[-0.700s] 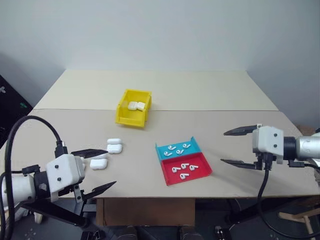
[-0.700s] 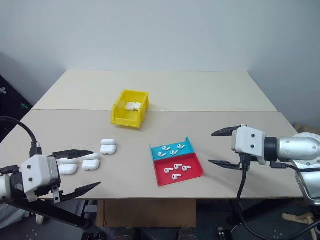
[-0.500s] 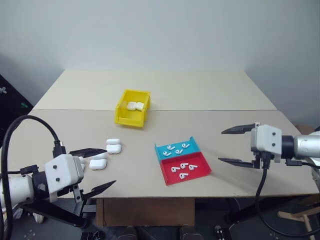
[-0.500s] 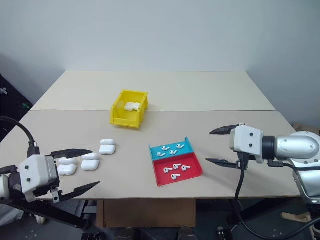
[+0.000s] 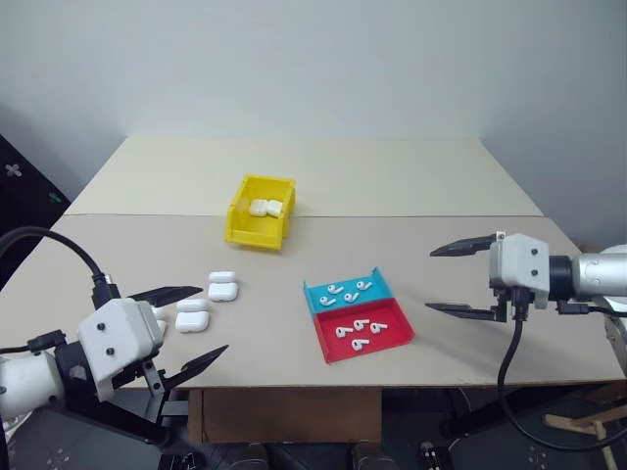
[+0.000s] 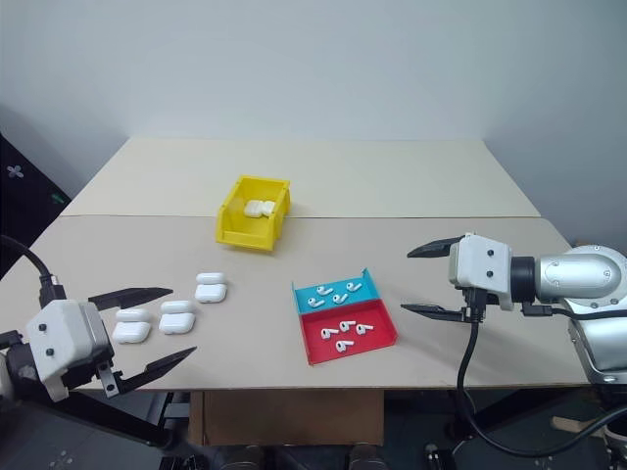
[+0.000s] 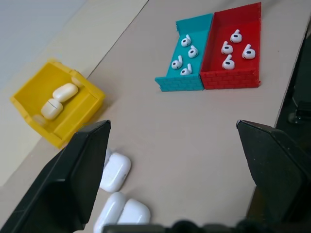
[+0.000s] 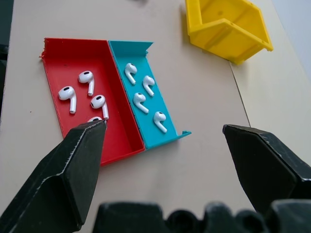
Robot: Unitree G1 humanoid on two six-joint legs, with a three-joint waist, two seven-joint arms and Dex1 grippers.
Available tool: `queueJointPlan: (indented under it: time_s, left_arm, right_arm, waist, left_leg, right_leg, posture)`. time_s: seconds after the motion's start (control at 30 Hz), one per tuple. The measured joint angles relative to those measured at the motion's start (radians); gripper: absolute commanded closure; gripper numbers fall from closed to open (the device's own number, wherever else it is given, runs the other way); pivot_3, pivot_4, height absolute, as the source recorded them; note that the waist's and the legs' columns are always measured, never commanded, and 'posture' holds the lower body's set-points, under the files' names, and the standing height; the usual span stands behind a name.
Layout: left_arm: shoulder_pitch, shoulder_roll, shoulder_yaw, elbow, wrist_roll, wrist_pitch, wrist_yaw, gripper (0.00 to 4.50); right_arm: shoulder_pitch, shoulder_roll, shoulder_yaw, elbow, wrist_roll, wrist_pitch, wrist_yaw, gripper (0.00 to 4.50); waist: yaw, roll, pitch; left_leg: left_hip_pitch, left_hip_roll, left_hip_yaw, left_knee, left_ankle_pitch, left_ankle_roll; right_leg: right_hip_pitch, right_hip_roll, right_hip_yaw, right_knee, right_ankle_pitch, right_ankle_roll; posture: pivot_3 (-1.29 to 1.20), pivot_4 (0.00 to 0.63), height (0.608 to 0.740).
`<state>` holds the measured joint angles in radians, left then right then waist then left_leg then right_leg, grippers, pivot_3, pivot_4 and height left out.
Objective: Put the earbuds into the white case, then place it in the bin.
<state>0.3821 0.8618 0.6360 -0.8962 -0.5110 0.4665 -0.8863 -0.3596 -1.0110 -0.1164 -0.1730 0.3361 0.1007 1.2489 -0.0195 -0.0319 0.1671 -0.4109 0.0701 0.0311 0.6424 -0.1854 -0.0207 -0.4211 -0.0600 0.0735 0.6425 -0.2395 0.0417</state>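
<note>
A: Where do we stand?

B: At the very start, I'd say. Both sets of jaws are spread wide and carry nothing. The left gripper hangs just short of the loose white cases on the worktop, which lie well to the left of the twin trays. The right gripper hovers to the right of those trays.

A: And the earbuds?

B: The earbuds sit in the blue tray and the red tray, four in each. The bin stands beyond the trays, already holding two cases.

A: Next move?

B: Likely the left arm reaches for one case, closing gently on its slick shell.
</note>
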Motion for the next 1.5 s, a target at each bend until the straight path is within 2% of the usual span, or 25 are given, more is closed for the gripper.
queueJointPlan:
  time_s: [0.17, 0.27, 0.33, 0.57, 0.7, 0.77, 0.9, 1.07, 1.23, 1.5]
  left_arm:
    - [0.111, -0.062, 0.065, -0.076, -0.001, 0.032, 0.095, 0.00]
    - [0.147, -0.018, 0.117, -0.078, -0.052, 0.080, 0.204, 0.00]
    - [0.163, 0.079, 0.152, -0.079, -0.141, 0.212, 0.321, 0.00]
    - [0.099, 0.282, 0.304, -0.046, -0.670, 0.692, 0.709, 0.00]
    - [-0.021, 0.329, 0.283, 0.154, -0.888, 0.784, 0.982, 0.00]
    - [-0.029, 0.365, 0.277, 0.242, -0.996, 0.788, 1.092, 0.00]
    - [0.004, 0.443, 0.223, 0.291, -1.191, 0.781, 1.271, 0.00]
    - [0.009, 0.526, 0.125, 0.385, -1.291, 0.769, 1.425, 0.00]
    - [-0.084, 0.600, -0.008, 0.494, -1.330, 0.731, 1.446, 0.00]
    - [-0.268, 0.575, -0.262, 0.605, -1.328, 0.680, 1.442, 0.00]
  right_arm:
    - [0.015, -0.016, 0.001, -0.009, 0.024, 0.014, 0.031, 0.04]
    - [0.034, -0.023, -0.016, -0.031, 0.044, 0.034, 0.041, 0.04]
    - [0.038, -0.025, -0.016, -0.040, 0.042, 0.039, 0.033, 0.04]
    - [0.064, -0.048, -0.016, -0.069, 0.040, 0.076, 0.029, 0.04]
    - [0.062, -0.050, -0.013, -0.076, 0.040, 0.091, 0.026, 0.04]
    - [0.064, -0.054, -0.013, -0.080, 0.040, 0.109, 0.024, 0.04]
    - [0.079, -0.055, -0.014, -0.120, 0.041, 0.125, 0.012, 0.04]
    - [0.104, -0.053, -0.014, -0.133, 0.041, 0.135, -0.004, 0.04]
    - [0.108, -0.053, -0.014, -0.141, 0.040, 0.142, -0.018, 0.04]
    - [0.192, -0.054, -0.046, -0.196, 0.041, 0.164, -0.054, 0.04]
  waist:
    - [-0.002, 0.000, 0.000]
    - [0.003, 0.000, 0.000]
    - [0.005, -0.001, 0.000]
    - [0.001, -0.001, 0.001]
    - [0.001, 0.000, 0.001]
    - [0.000, -0.001, 0.001]
    - [0.003, -0.001, 0.001]
    - [0.006, -0.001, 0.001]
    - [0.007, -0.001, 0.001]
    - [0.009, -0.001, 0.002]
  left_leg:
    - [0.000, 0.000, 0.000, -0.001, 0.000, 0.000]
    - [0.001, 0.000, -0.001, 0.000, 0.000, 0.000]
    - [0.004, 0.000, -0.001, 0.001, 0.000, 0.000]
    - [0.004, 0.001, 0.000, -0.001, 0.000, 0.000]
    - [0.004, 0.001, 0.000, -0.003, 0.000, 0.000]
    - [0.004, 0.001, 0.000, -0.003, 0.000, 0.000]
    - [0.004, 0.001, 0.001, -0.003, -0.001, -0.002]
    - [0.004, 0.001, 0.001, -0.003, -0.002, -0.003]
    - [0.004, 0.001, 0.002, -0.004, -0.002, -0.005]
    - [0.003, 0.000, 0.002, -0.007, -0.002, -0.006]
  right_leg:
    - [0.000, 0.000, 0.000, 0.001, -0.001, -0.001]
    - [0.000, 0.000, 0.000, 0.001, -0.001, -0.001]
    - [0.001, 0.000, 0.000, 0.001, 0.000, -0.001]
    - [0.000, 0.000, 0.000, 0.002, -0.001, -0.001]
    - [-0.001, 0.001, -0.001, 0.003, -0.001, -0.003]
    - [-0.001, 0.000, 0.000, 0.003, -0.001, -0.003]
    - [-0.001, -0.001, 0.000, 0.002, 0.000, -0.004]
    - [-0.001, -0.001, 0.000, 0.002, 0.000, -0.006]
    - [-0.002, -0.001, 0.000, 0.001, 0.000, -0.006]
    - [-0.003, -0.001, 0.000, 0.000, 0.001, -0.010]
  posture:
    - [0.00, 0.150, 0.740]
    - [0.00, 0.150, 0.740]
    - [0.00, 0.150, 0.740]
    - [0.00, 0.150, 0.740]
    - [0.00, 0.150, 0.740]
    - [0.00, 0.150, 0.740]
    - [0.00, 0.150, 0.740]
    - [0.00, 0.150, 0.740]
    - [0.00, 0.150, 0.740]
    - [0.00, 0.150, 0.740]
